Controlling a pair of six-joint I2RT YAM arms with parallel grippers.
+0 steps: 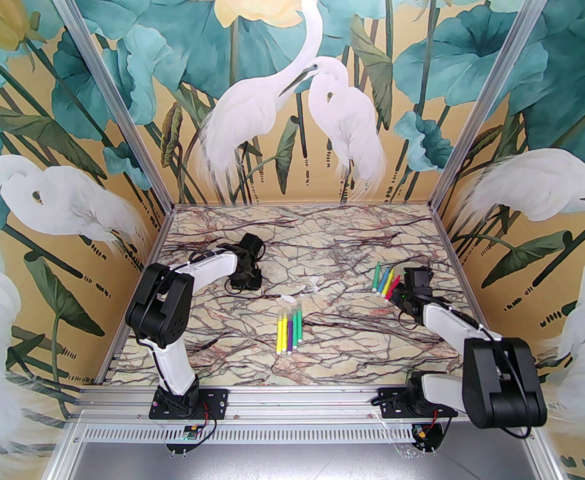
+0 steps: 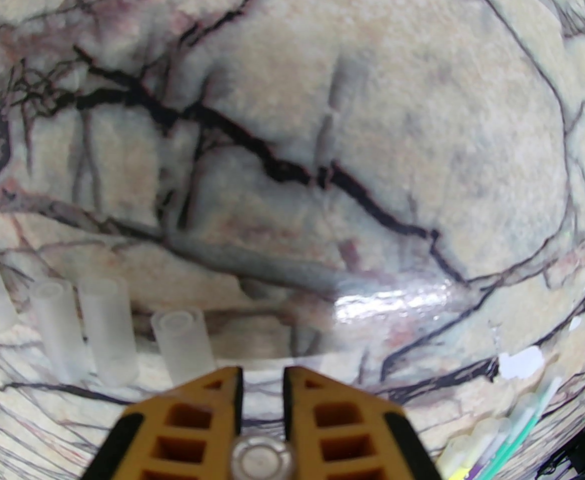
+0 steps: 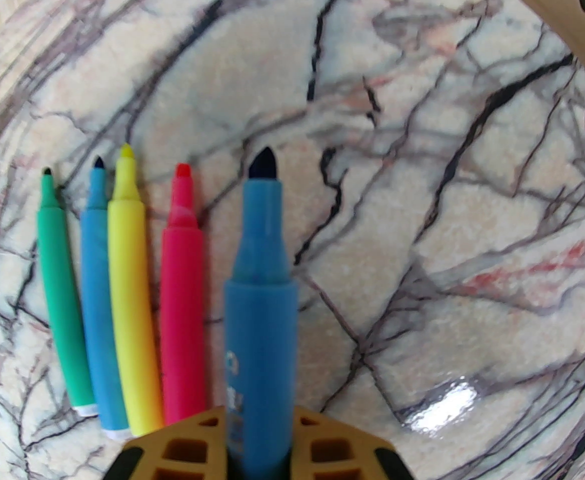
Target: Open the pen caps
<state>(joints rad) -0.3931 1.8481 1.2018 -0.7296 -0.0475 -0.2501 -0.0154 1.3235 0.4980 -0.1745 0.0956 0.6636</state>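
Left gripper (image 2: 262,374) holding a translucent pen cap, jaws a narrow slit apart — right gripper (image 3: 258,413) tight around a blue pen (image 3: 260,313)

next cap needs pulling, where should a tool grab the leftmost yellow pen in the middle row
Grip the yellow pen on its near half, from above and left: it lies flat, cap end away, other pens close on its right.

White/blk arms (image 1: 172,363), yellow lattice fingers (image 2: 192,418), blk-edged

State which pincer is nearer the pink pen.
Right. The right pincer, gripping a blue pen, is beside the pink pen; the left pincer sits far across the table.
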